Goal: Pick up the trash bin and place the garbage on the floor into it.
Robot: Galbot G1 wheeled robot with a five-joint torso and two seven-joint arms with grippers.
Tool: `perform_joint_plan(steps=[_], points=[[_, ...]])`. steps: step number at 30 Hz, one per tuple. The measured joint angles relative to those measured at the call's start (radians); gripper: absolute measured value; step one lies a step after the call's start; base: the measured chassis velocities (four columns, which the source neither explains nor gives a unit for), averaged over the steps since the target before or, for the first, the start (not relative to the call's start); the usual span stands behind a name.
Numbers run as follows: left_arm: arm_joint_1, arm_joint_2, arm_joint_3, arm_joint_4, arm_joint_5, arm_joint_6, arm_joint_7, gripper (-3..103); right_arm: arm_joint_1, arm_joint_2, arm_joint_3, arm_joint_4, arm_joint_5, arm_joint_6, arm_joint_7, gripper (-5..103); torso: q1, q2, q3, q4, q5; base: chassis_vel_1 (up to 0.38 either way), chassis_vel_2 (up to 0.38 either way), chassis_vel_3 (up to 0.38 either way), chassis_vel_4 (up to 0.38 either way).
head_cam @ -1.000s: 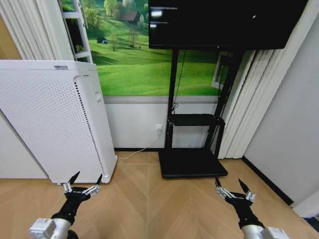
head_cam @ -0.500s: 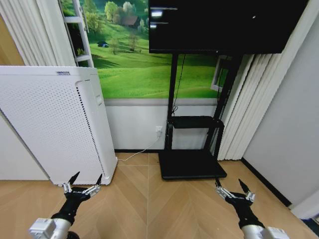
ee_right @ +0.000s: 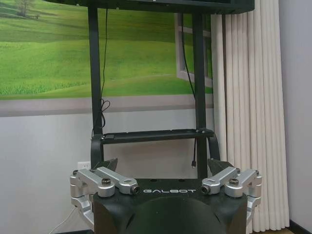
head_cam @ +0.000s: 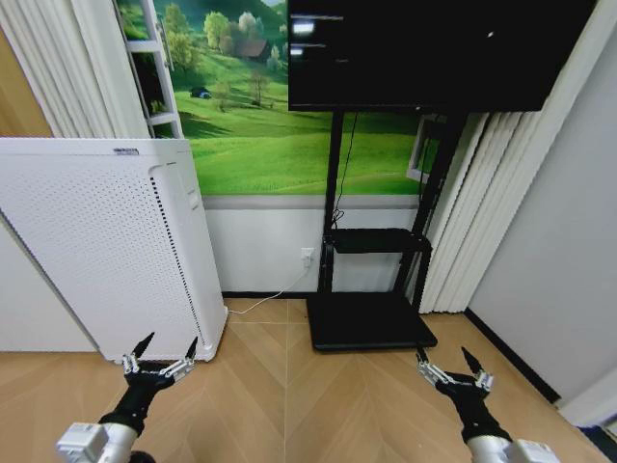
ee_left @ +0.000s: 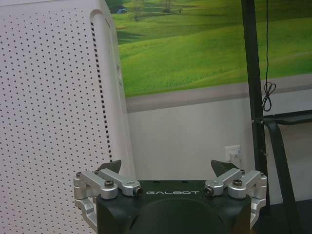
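Note:
The trash bin and the garbage are out of view. My left gripper (head_cam: 166,347) hangs open low over the wooden floor, in front of the white perforated appliance (head_cam: 96,241). My right gripper (head_cam: 446,359) hangs open low on the right, in front of the black TV stand (head_cam: 371,318). In the left wrist view the left gripper (ee_left: 168,168) holds nothing between its spread fingers. The right gripper (ee_right: 163,165) in the right wrist view is likewise empty.
The white appliance (ee_left: 53,122) stands against the wall on the left. A black TV (head_cam: 434,48) sits on the stand (ee_right: 146,136), and a cable runs from the appliance to a wall socket (head_cam: 308,253). White curtains (head_cam: 463,222) hang on the right. Bare wooden floor (head_cam: 299,405) lies between the arms.
The whole head view has shifted: the appliance and stand sit a little lower and more wall shows above, so the camera has moved. Both grippers keep their pose.

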Motion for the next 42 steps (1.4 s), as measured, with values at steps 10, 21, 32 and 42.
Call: perform_joint_plan(steps=[10,21,32,42], points=[[0.0,0.0,0.0,0.0,0.0,0.0,0.0,100,0.0,0.0,0.0,0.0,0.0,0.0,0.0,100,0.015,0.041,0.026,0.0,0.0,0.0,0.0,0.0,0.0],[0.0,0.0,0.0,0.0,0.0,0.0,0.0,100,0.0,0.0,0.0,0.0,0.0,0.0,0.0,100,0.03,0.087,0.058,0.0,0.0,0.0,0.0,0.0,0.0],[0.0,0.0,0.0,0.0,0.0,0.0,0.0,100,0.0,0.0,0.0,0.0,0.0,0.0,0.0,100,0.047,0.134,0.087,0.0,0.0,0.0,0.0,0.0,0.0],[0.0,0.0,0.0,0.0,0.0,0.0,0.0,100,0.0,0.0,0.0,0.0,0.0,0.0,0.0,100,0.063,0.177,0.113,0.0,0.0,0.0,0.0,0.0,0.0]])
